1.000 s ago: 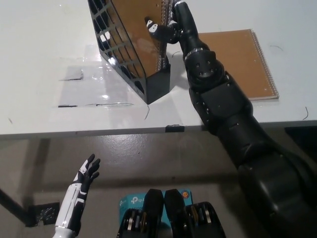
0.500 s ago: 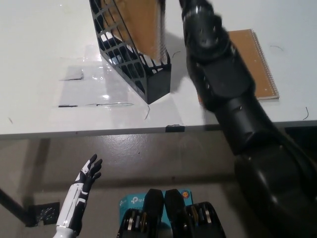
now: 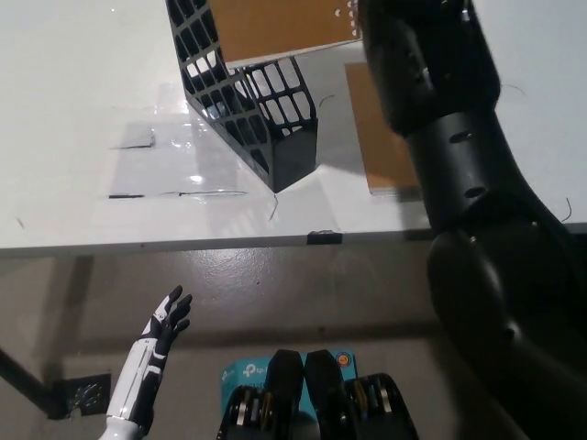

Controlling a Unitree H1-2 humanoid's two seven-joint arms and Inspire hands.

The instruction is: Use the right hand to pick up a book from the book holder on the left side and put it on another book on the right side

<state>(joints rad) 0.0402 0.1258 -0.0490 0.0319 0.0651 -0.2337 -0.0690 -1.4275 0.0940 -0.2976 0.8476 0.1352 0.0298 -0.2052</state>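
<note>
Brown book above my book holder, right hand off frame, grip unverifiable, second book half hidden by arm, left hand low, fingers spread, empty

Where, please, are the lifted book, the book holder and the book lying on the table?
lifted book (image 3: 280, 27), head view, on its brown cover.
book holder (image 3: 275, 128), head view, on its black grid wall.
book lying on the table (image 3: 385, 151), head view, on its visible cover.

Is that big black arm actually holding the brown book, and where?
Apparently: the brown book hangs lifted above the book holder, but the right hand's grip is off frame. The left hand holds nothing.
</note>
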